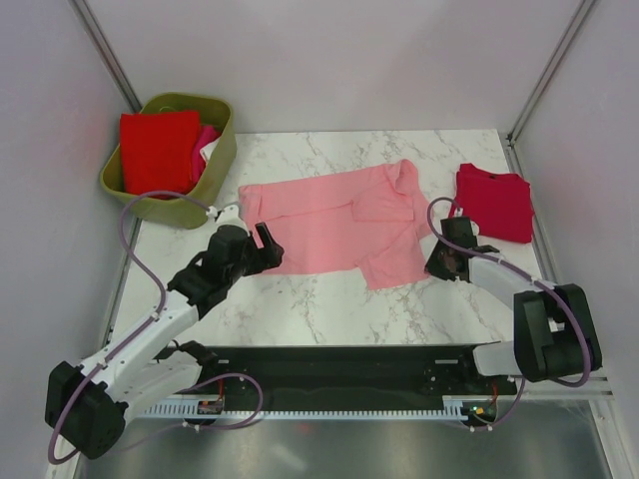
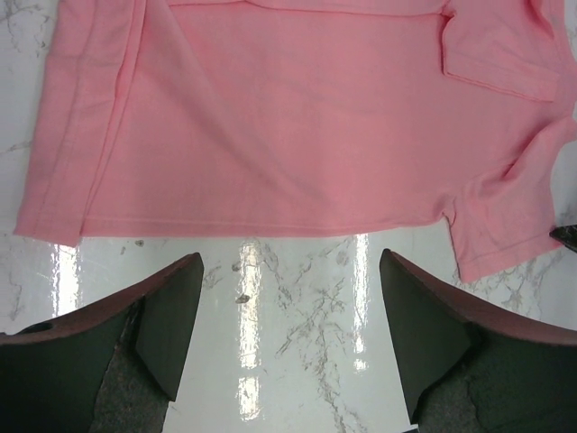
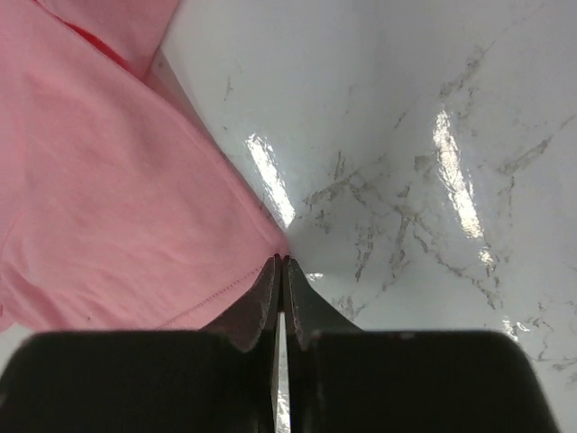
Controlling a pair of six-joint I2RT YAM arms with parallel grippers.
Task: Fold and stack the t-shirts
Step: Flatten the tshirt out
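Note:
A light pink t-shirt (image 1: 334,220) lies partly folded in the middle of the marble table, with one sleeve folded over its body. My left gripper (image 1: 270,244) hovers open and empty just off the shirt's front edge; in the left wrist view its fingers (image 2: 171,307) frame bare table below the shirt (image 2: 288,126). My right gripper (image 1: 444,261) is shut, pinching the shirt's right corner (image 3: 108,198) at its tips (image 3: 282,262). A dark crimson t-shirt (image 1: 494,203) lies folded at the right back.
An olive-green basket (image 1: 218,165) stands at the back left, holding a bright red shirt (image 1: 158,150) with hot pink (image 1: 207,137) and white cloth beside it. Grey walls enclose the table on three sides.

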